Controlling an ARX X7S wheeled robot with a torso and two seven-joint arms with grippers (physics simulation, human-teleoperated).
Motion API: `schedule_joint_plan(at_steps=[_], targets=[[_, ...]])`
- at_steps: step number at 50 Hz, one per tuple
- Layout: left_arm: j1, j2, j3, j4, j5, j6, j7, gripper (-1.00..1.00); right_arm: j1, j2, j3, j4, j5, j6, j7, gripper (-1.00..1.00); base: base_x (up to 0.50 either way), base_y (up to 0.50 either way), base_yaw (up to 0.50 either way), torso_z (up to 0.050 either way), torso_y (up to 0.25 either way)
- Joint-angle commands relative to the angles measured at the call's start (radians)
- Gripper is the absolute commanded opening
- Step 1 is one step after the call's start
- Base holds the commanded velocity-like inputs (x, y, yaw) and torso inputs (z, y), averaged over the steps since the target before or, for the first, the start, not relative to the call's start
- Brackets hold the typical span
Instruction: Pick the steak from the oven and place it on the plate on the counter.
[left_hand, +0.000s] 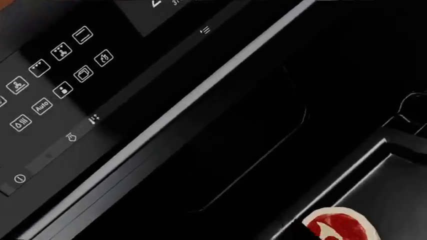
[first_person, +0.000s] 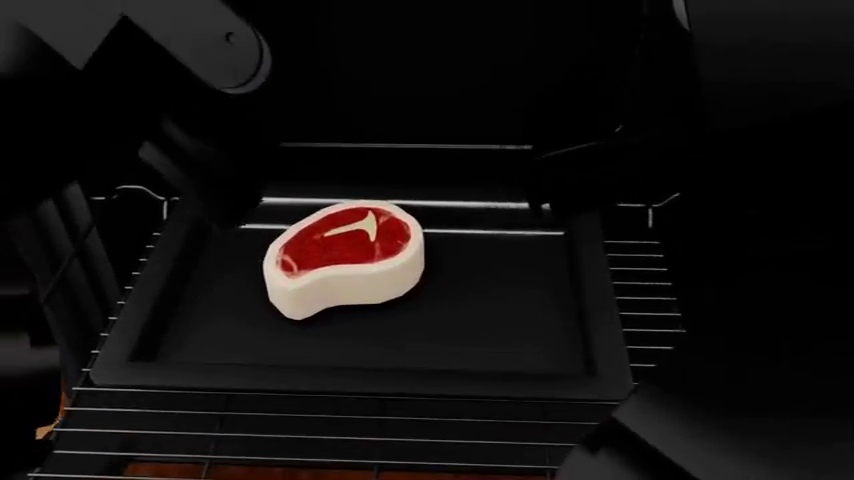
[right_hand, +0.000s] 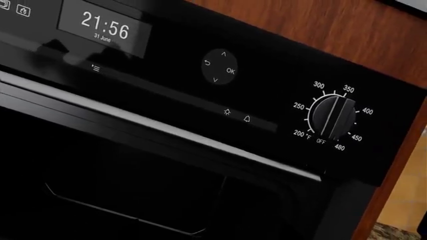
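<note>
The thick kidney-shaped raw steak (first_person: 344, 258) showed a red marbled top with a white T-shaped mark and cream-white sides, on a shallow matte black rectangular baking tray (first_person: 507, 320) over silver wire racks (first_person: 334, 425). The glossy black oven control panel (right_hand: 267, 95) carried white icons, digits and dial numbers, framed by reddish-brown wood cabinetry (right_hand: 320, 25).

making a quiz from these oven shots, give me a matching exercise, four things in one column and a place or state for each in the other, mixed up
Things
1. steak
2. baking tray
3. temperature dial
4. clock display

Places or states
A. reads 21:56
B. rests on the wire rack
C. pointer at OFF
D. lies on the tray's rear left part

Pairs: 1-D, 2-B, 3-C, 4-A
</note>
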Motion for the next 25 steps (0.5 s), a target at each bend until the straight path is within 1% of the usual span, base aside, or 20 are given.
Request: schedule_joint_plan(at_steps=[1, 5, 10, 11, 15, 18, 20, 25], targets=[[0.0, 0.043, 0.046, -0.091, 0.355, -0.001, 0.436, 1.0, 0.002, -0.015, 0.007, 0.015, -0.05, -0.013, -0.045, 1.0, 0.0, 0.0, 0.0, 0.0, 0.0], [-0.024, 0.051, 0.037, -0.141, 0.354, 0.01, 0.489, 1.0, 0.003, -0.017, 0.006, 0.016, -0.056, -0.016, -0.052, 1.0, 0.0, 0.0, 0.0, 0.0, 0.0], [-0.039, 0.064, 0.028, -0.202, 0.288, 0.062, 0.477, 1.0, -0.004, -0.018, 0.007, 0.014, -0.067, -0.017, -0.06, 1.0, 0.0, 0.0, 0.0, 0.0, 0.0], [-0.045, 0.067, 0.031, -0.21, 0.271, 0.055, 0.5, 1.0, -0.005, -0.019, 0.007, 0.014, -0.069, -0.018, -0.061, 1.0, 0.0, 0.0, 0.0, 0.0, 0.0], [-0.055, 0.082, 0.012, -0.266, 0.208, 0.091, 0.465, 1.0, -0.008, -0.02, 0.011, 0.013, -0.074, -0.021, -0.066, 1.0, 0.0, 0.0, 0.0, 0.0, 0.0], [-0.096, 0.084, 0.022, -0.318, 0.153, 0.108, 0.454, 1.0, -0.014, -0.025, 0.017, 0.014, -0.076, -0.027, -0.066, 1.0, 0.0, 0.0, 0.0, 0.0, 0.0], [-0.087, 0.083, 0.028, -0.332, 0.126, 0.124, 0.429, 1.0, -0.014, -0.026, 0.018, 0.015, -0.078, -0.028, -0.068, 1.0, 0.0, 0.0, 0.0, 0.0, 0.0], [-0.11, 0.084, 0.033, -0.442, 0.048, 0.169, 0.365, 1.0, -0.017, -0.029, 0.021, 0.015, -0.082, -0.031, -0.072, 1.0, 0.0, 0.0, 0.0, 0.0, 0.0]])
